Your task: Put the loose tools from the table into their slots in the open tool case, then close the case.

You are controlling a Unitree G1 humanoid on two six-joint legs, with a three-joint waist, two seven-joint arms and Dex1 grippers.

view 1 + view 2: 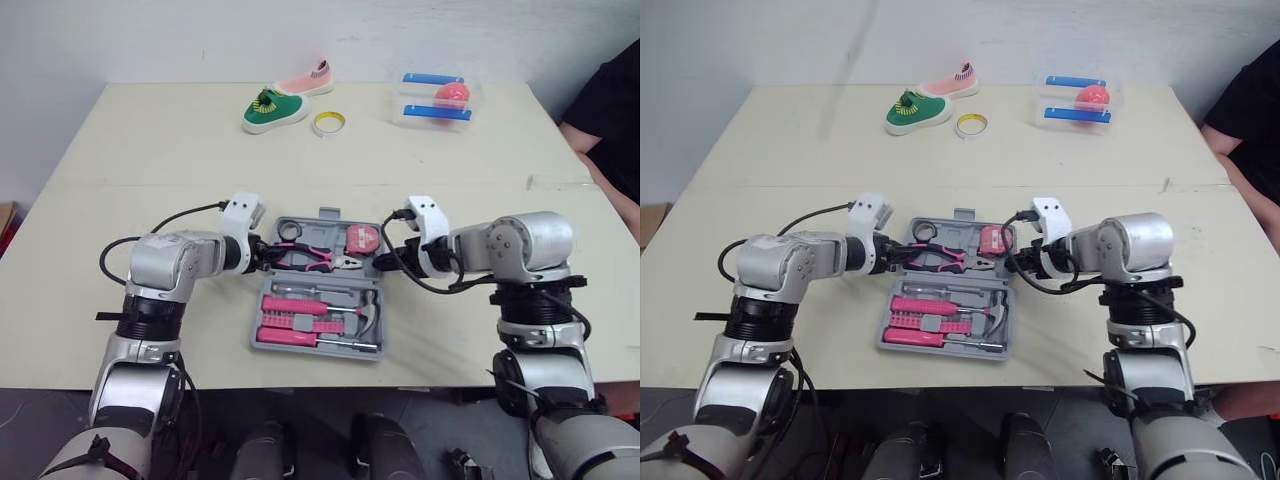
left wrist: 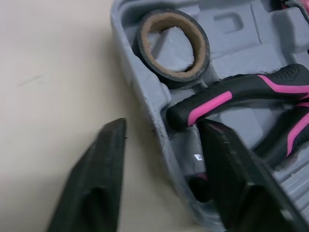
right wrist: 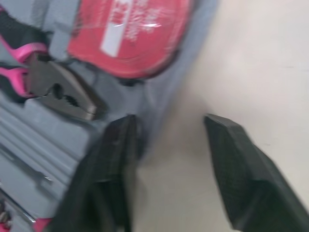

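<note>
The grey tool case (image 1: 268, 335) lies open at the table's near middle. Its far half holds a black tape roll (image 2: 173, 46), pink-handled pliers (image 1: 318, 259) and a red tape measure (image 3: 128, 34). Its near half holds pink-handled screwdrivers (image 1: 295, 305) and a hammer (image 1: 368, 318). My left gripper (image 2: 164, 128) is open at the far half's left rim, one finger (image 2: 96, 183) outside on the table side and the other inside. My right gripper (image 3: 170, 121) is open at the right rim beside the tape measure, straddling that edge.
At the table's far side lie a green shoe (image 1: 273, 110), a pink shoe (image 1: 308, 80), a yellow tape ring (image 1: 329, 123) and a clear box (image 1: 437, 100) with blue strips. A person in black (image 1: 610, 110) sits at the right edge.
</note>
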